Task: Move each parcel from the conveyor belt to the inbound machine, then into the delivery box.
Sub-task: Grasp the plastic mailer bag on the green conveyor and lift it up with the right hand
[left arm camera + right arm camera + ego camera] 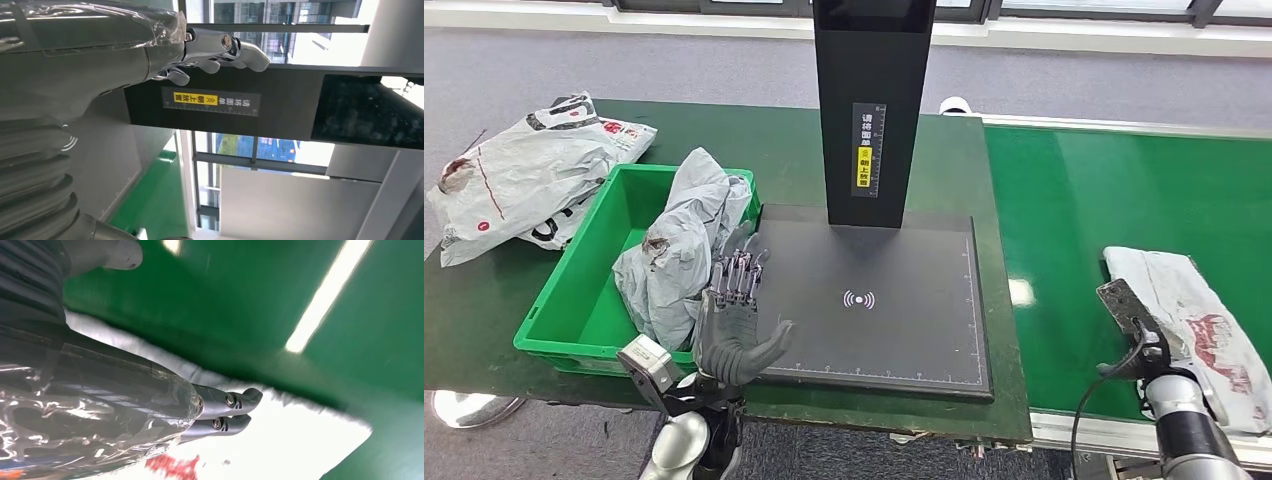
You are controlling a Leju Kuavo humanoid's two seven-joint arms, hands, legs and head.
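**Ana:** One parcel point(1199, 320) lies on the conveyor belt point(1104, 200), at its near right, and the right hand point(1132, 315) is over that parcel's left end. What worries you?

**Ben:** The grip. The right wrist view is blurred, with fingers point(235, 412) above white plastic. I cannot tell whether they have closed on the bag or merely hover. A slack poly bag can slide out of a shallow pinch, or drag along the belt instead of lifting.

**Ana:** And the left hand point(736, 320)?

**Ben:** It holds nothing, fingers apart, palm raised over the near left corner of the inbound machine point(874, 300). That is my second worry: it sits just where a parcel coming from the right would later pass on its way to the delivery box point(574, 300).

**Ana:** Anything else in the way?

**Ben:** The machine's black column point(869, 110) rises at the far side of the plate, so a high swing could clip it. The green box already holds a grey parcel point(679, 250) piled against its right wall and reaching above the rim, so another bag dropped there might slip back out. More bags point(524, 175) lie on the table to the far left of the box, well apart from the transfer path.
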